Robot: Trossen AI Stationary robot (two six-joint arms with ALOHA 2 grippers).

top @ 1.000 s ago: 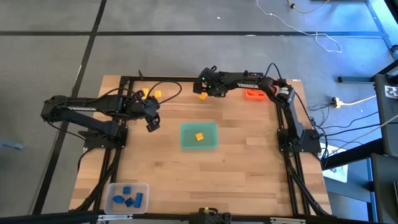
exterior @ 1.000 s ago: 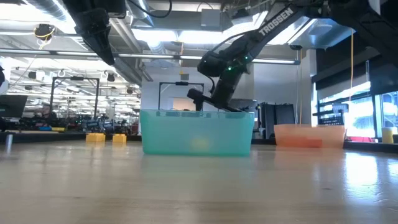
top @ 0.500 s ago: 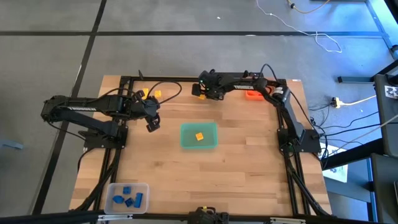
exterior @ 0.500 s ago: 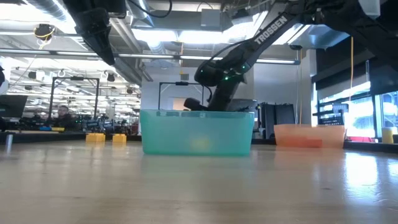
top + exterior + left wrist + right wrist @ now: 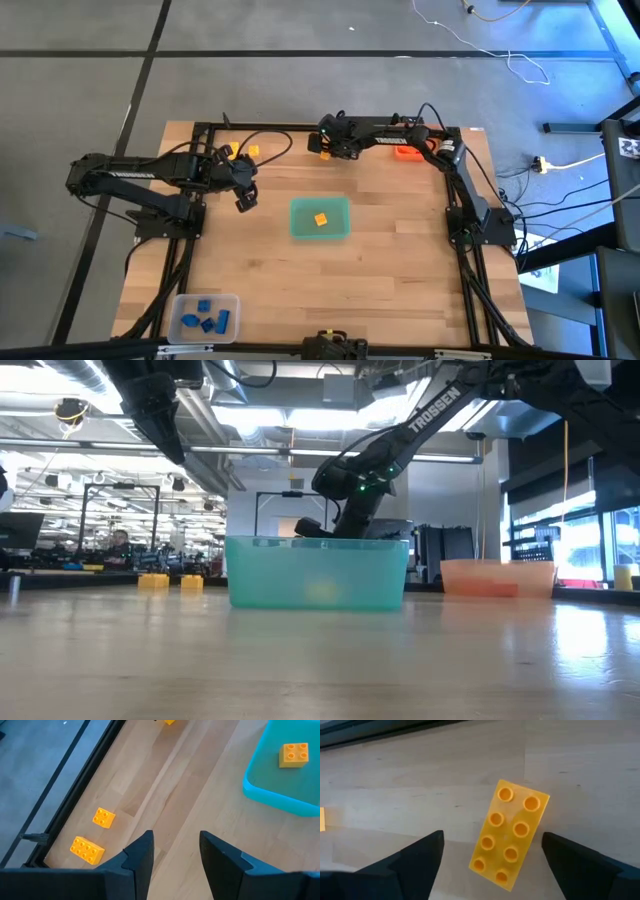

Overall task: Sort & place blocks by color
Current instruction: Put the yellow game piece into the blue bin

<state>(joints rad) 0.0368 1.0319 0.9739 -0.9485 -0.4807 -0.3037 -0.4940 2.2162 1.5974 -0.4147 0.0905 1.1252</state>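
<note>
A yellow eight-stud brick (image 5: 512,840) lies flat on the table near the far edge (image 5: 314,152). My right gripper (image 5: 500,862) hovers over it, open, one finger on either side and neither touching. A second yellow brick (image 5: 320,220) lies in the green tray (image 5: 338,232). Two more yellow bricks (image 5: 103,817) (image 5: 87,849) sit on the table near the far left corner. Several blue bricks (image 5: 205,318) lie in the clear tray (image 5: 180,303). My left gripper (image 5: 175,855) is open and hangs above the table left of the green tray.
The orange tray (image 5: 407,152) stands at the far right, under my right arm. In the low view the green tray (image 5: 318,572) hides my right gripper's fingertips. A black frame rail (image 5: 260,126) runs along the far edge. Bare wood lies between the green tray and the near edge.
My right gripper has come down over the yellow brick at the far edge and is still moving slowly. Its arm shows lower behind the green tray in the low view.
</note>
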